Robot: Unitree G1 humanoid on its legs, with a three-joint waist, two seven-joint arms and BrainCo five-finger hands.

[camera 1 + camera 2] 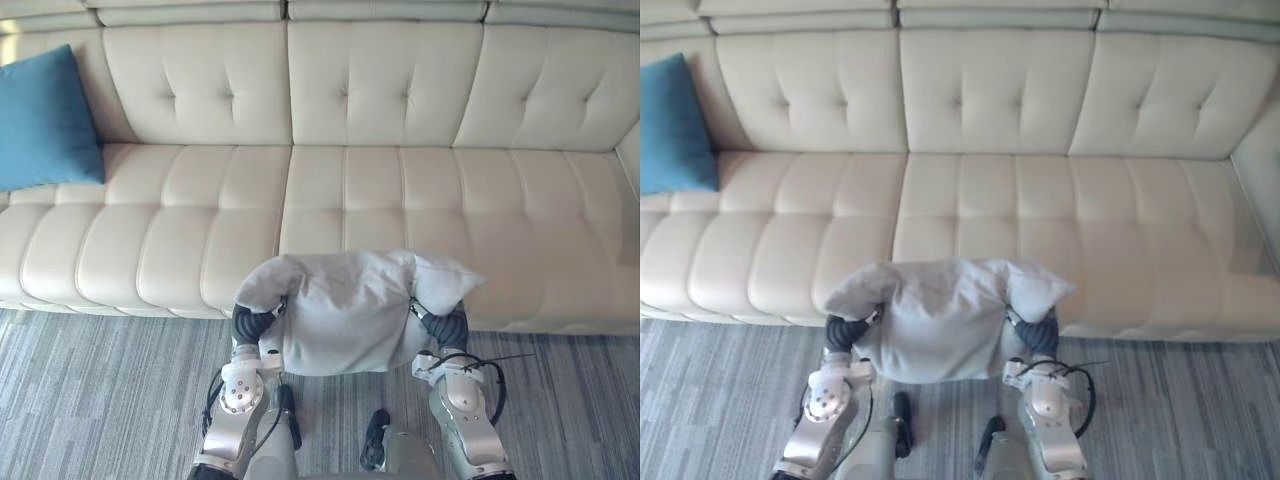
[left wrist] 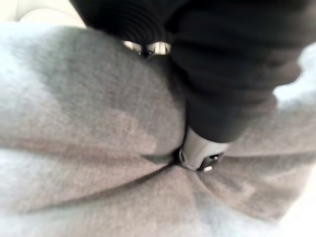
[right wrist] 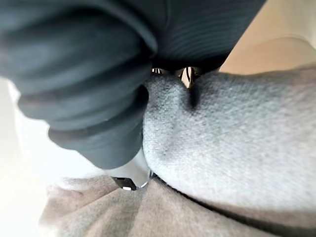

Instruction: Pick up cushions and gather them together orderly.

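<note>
The grey cushion [image 1: 345, 310] is held between the left hand [image 1: 252, 323] and the right hand [image 1: 447, 325], at the sofa's [image 1: 400, 210] front edge. Both hands are clamped on it. The blue cushion [image 1: 45, 120] is propped at the sofa's left end, with a long stretch of seat between the two.

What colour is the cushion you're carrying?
Light grey; the cushion shows best in the left eye view.

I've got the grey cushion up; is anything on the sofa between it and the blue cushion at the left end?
Nothing visible. The grey cushion sits between the left robot hand and right robot hand, in front of the sofa; the seat from there to the blue cushion at its left end carries nothing.
</note>
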